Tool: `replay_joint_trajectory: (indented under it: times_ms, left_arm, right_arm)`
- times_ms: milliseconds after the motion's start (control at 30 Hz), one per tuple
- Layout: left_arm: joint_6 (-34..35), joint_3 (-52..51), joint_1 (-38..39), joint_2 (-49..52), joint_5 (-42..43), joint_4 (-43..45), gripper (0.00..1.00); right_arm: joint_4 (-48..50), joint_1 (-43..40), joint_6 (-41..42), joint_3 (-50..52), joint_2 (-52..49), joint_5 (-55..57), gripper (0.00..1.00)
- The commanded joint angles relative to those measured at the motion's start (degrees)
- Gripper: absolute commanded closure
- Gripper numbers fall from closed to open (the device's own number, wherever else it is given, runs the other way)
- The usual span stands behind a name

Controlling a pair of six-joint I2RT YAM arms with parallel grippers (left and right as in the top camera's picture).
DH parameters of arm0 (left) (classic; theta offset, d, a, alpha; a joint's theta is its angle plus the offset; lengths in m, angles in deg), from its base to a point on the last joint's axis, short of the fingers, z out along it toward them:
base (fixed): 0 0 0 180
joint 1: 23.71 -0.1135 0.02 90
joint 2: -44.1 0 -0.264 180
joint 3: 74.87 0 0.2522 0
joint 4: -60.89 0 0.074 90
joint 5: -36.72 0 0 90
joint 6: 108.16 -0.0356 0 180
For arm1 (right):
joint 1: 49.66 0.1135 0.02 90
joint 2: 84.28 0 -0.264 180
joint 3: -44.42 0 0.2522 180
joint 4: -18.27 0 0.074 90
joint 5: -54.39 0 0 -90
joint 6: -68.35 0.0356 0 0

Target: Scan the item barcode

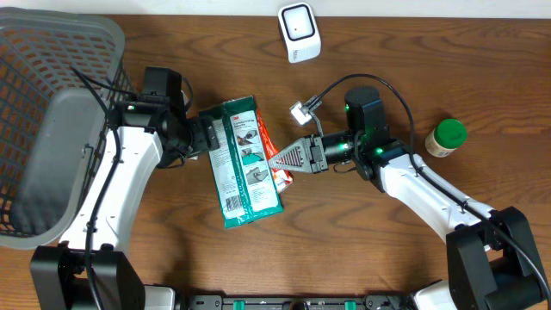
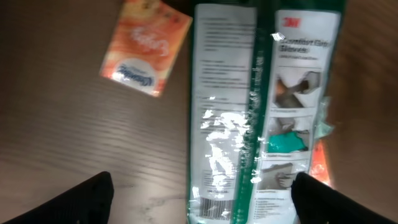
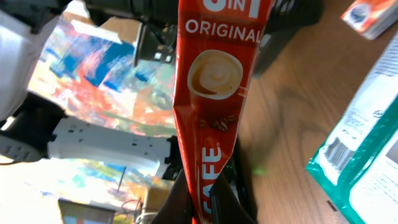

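Firstly, right gripper (image 1: pixel 288 158): my jaws were shut tight on the coffee sachet (image 3: pixel 217 74), pinching one end, with the rest sticking out to one side of my fingertips.
Sachet's place: about the middle of the table (image 1: pixel 362 258), at the right-hand side of the green glove pack (image 1: pixel 244 164). I could not tell whether its free end touched the pack.
Sachet's long axis: roughly across my right jaws, which pointed toward the table's left edge.
Left gripper (image 1: pixel 211 136): my jaws were spread wide and held nothing. They sat at the far end of the glove pack, which ran away between my fingers.
Scanner (image 1: pixel 299 32): white, close to the table's far edge near its middle, well apart from the sachet.
Bearing: from my right jaws the scanner lay almost straight toward the far edge.
Nearer arm: the right, I judged. It already had the sachet, and the scanner sat on its side of the glove pack.
Barcode: none showed on the printed face toward my right wrist camera, so I took it to be on the other face.
Coming move, as I judged it: hand the sachet over to my left gripper.
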Motion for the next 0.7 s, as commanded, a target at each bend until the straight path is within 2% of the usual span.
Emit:
replay_joint_trajectory:
  times_ms: [0, 67, 133, 267, 333, 433, 567, 667]
  left_arm:
    - [-3.91, 0.04, 0.04, 0.31, 18.56, 3.19, 0.09]
    - [-13.42, 0.04, -0.09, 0.31, 40.94, 6.16, 0.15]
    - [-16.28, 0.04, -0.44, 0.31, 54.55, 8.50, 0.18]
    - [-16.26, 0.04, -0.72, 0.31, 69.00, 12.24, 0.19]
    - [-16.24, 0.04, -0.72, 0.31, 76.96, 15.34, 0.19]
    - [-15.80, 0.04, -0.72, 0.31, 78.88, 17.77, 0.19]
    - [-15.85, 0.02, -0.72, 0.33, 77.59, 18.23, 0.19]
    - [-15.82, 0.02, -0.52, 0.31, 77.66, 18.86, 0.20]
  right_arm:
    - [0.37, -0.31, -1.46, -0.11, 0.13, -4.15, 0.99]
    - [0.39, -1.20, -1.44, -0.11, 0.13, -4.48, 0.99]
    - [0.39, -2.58, -1.44, -0.11, 0.13, -5.75, 0.99]
    - [1.46, -4.42, -1.20, -0.11, 0.13, -6.16, 0.99]
    - [5.42, -4.74, 1.99, -0.11, 0.13, -6.29, 0.99]
    - [12.33, -4.70, 7.80, -0.11, 0.13, -6.27, 0.99]
    - [26.56, -3.63, 18.58, -0.11, 0.13, -6.23, 0.99]
    - [28.72, -2.62, 20.02, -0.11, 0.13, -5.16, 0.99]
